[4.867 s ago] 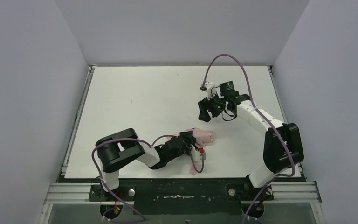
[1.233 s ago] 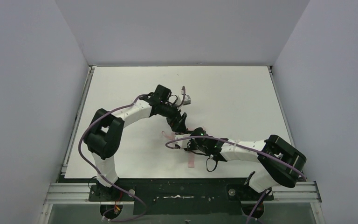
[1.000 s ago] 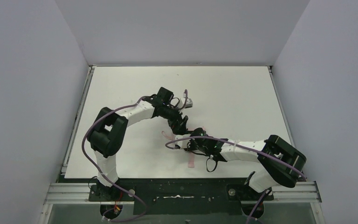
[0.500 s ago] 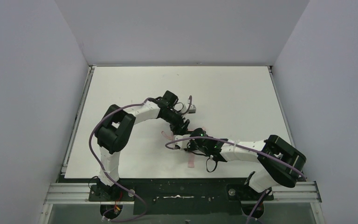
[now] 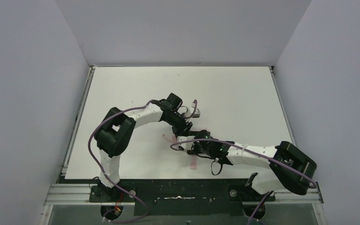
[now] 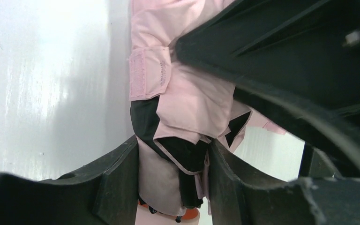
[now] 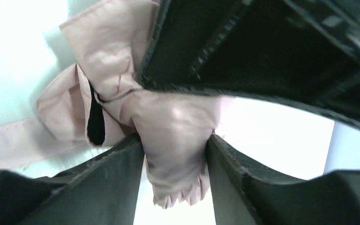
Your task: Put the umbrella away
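Note:
The pale pink umbrella lies folded near the middle of the table, mostly hidden under both arms. My left gripper reaches it from the far side and is shut on its bundled fabric and black ribs; a pink closure strap shows above the fingers. My right gripper comes from the near right and is opening around the umbrella's pink fabric end. A pink strap trails toward the near edge and another sticks out left.
The white table has a metal rail along its left edge and grey walls on three sides. Purple cables loop off both wrists over the umbrella.
My left arm has swung round to the far side of the umbrella. My right arm has moved down and toward the near edge, its gripper now at the umbrella.

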Available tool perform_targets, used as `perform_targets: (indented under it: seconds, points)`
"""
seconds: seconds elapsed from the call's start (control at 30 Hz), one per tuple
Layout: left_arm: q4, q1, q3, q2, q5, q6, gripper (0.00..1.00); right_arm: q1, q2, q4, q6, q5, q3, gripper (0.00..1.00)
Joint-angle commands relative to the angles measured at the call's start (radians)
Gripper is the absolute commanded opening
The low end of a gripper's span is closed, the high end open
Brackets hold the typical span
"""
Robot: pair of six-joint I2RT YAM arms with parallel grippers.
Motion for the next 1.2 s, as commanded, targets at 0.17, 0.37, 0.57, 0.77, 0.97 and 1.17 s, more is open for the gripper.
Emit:
perform_targets:
  seconds: [0.17,0.37,0.57,0.77,0.97,1.17]
  points:
    - [-0.015,-0.004,-0.081,-0.075,-0.249,-0.036,0.08,0.004,-0.403,-0.224,0.19,-0.002,0.03,0.63]
    - [0.018,-0.009,-0.095,-0.102,-0.345,-0.112,0.0,0.006,-0.637,-0.203,0.599,0.103,0.027,0.64]
    - [0.137,-0.03,-0.186,-0.182,-0.467,-0.237,0.0,0.003,-0.633,-0.426,1.126,0.319,0.11,0.6]
    - [0.251,-0.096,-0.298,-0.266,-0.637,-0.25,0.0,0.0,-0.543,-0.527,1.371,0.327,0.124,0.6]
    - [0.218,-0.19,-0.297,-0.253,-0.764,-0.113,0.0,-0.074,-0.523,-0.523,1.35,0.288,0.152,0.68]
    - [0.275,-0.268,-0.313,-0.251,-0.853,-0.024,0.0,-0.391,-0.503,-0.519,1.206,0.106,0.217,0.69]
